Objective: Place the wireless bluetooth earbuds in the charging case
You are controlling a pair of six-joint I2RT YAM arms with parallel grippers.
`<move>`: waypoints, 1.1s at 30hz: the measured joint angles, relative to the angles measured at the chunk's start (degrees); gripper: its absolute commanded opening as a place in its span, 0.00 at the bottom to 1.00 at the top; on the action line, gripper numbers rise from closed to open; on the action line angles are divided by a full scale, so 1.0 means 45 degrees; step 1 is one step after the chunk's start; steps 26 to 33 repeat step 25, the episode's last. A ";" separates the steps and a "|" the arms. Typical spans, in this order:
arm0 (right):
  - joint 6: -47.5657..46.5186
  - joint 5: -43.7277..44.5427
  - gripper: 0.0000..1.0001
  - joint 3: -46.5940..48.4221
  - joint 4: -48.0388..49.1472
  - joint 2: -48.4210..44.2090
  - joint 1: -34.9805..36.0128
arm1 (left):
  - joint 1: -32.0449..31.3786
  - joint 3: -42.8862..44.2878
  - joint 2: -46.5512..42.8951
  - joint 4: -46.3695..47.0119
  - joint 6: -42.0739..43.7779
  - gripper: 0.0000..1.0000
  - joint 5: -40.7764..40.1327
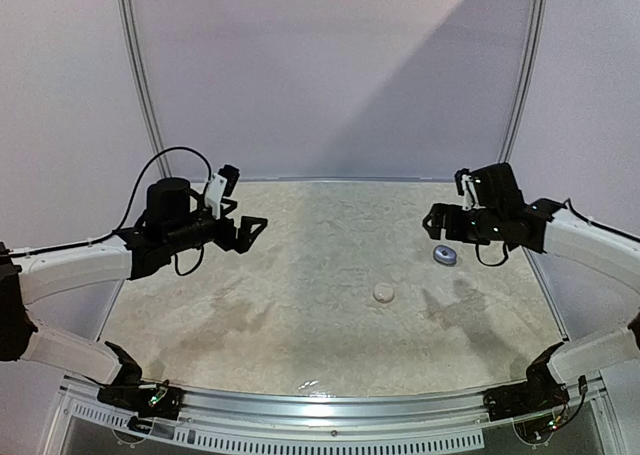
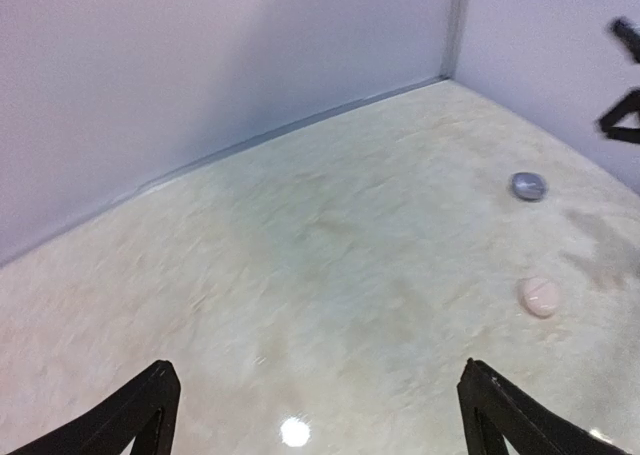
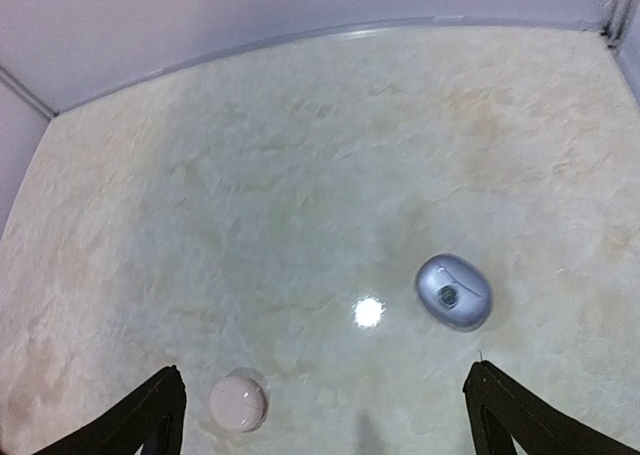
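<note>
Currently, your left gripper point(image 1: 252, 231) hangs above the left half of the table point(image 1: 300, 275), its fingers point(image 2: 150, 410) spread wide with nothing between them. Your right gripper point(image 1: 432, 222) hovers over the right half, its fingers point(image 3: 150, 415) just as wide apart and holding nothing. Just beneath it, toward the table's right edge, the grey-blue oval case point(image 3: 453, 292) lies flat on the surface, with a small dark spot on its top. A pale round case point(image 3: 238, 403) sits apart from it, closer to the table's middle and near edge. You cannot pick out the earbuds as separate pieces, and you cannot tell whether that dark spot is one.
</note>
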 measured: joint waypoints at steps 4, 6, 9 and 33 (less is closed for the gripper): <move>-0.0287 0.2545 0.99 -0.2895 0.2497 -0.2637 -0.0068 | 0.1321 -0.1103 -0.0019 -0.0058 -0.0835 0.99 -0.1685; -0.0253 0.3473 0.99 -0.4430 0.3497 -0.3614 -0.0219 | 0.2045 -0.1671 -0.0165 -0.0073 -0.1171 0.99 -0.2225; -0.0063 0.4473 0.99 -0.6028 0.4129 -0.4794 -0.0476 | 0.3133 -0.2404 -0.0607 -0.0219 -0.1875 0.99 -0.2443; 0.3245 0.8019 0.99 -0.7320 0.2667 -0.7091 -0.0602 | 0.6445 -0.3934 -0.2963 0.0355 -0.1326 0.99 -0.2443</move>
